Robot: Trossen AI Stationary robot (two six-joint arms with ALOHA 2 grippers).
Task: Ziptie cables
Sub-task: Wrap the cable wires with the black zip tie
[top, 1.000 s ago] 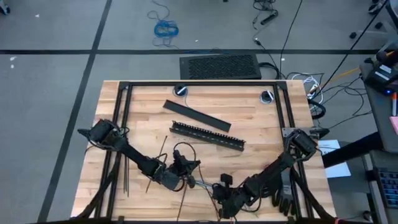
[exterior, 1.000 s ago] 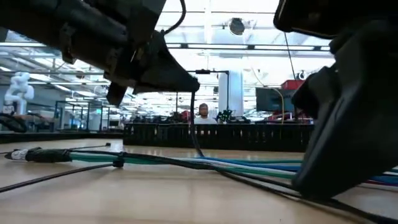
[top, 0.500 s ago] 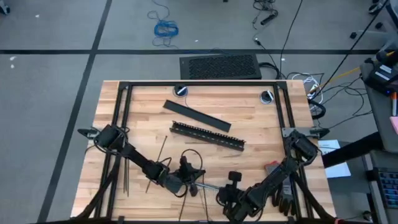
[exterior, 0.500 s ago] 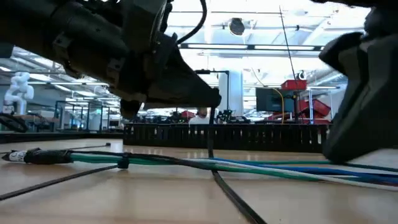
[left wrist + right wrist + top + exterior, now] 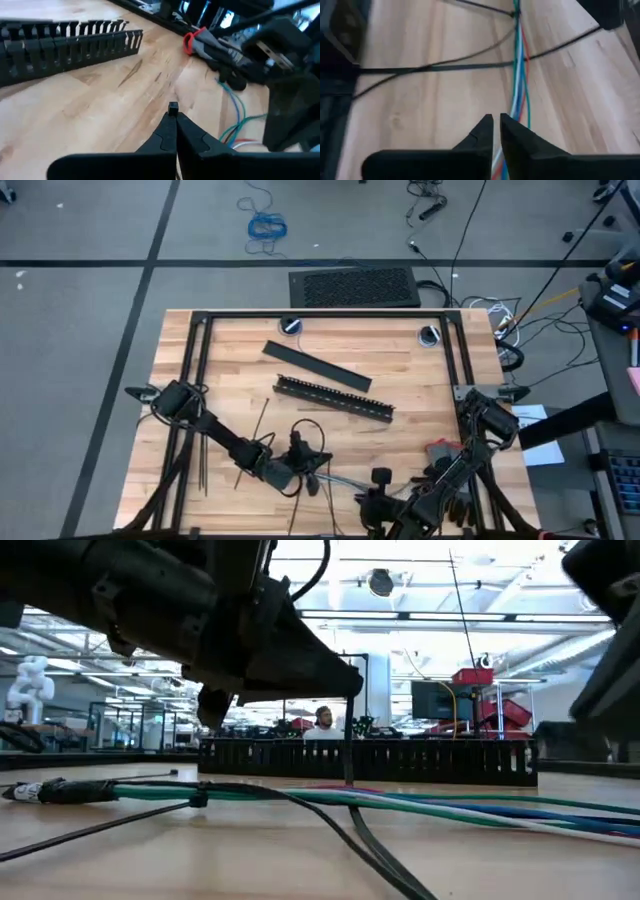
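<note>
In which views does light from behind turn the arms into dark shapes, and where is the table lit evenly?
Low view: ceiling lights behind make the left gripper a dark shape, and also the ziptie that it holds. High view: the table is lit evenly, with only soft shadows under the arms. Right wrist view: even light on the cables, no glare.

I see grey concrete floor (image 5: 80, 330) with dark seam lines, coiled bright blue cable (image 5: 266, 225) and black ribbed mat (image 5: 354, 286) behind the light butcher-block wooden desk (image 5: 400, 375). Bright ceiling strip lights (image 5: 420, 615), seated person (image 5: 322, 721) far back.
</note>
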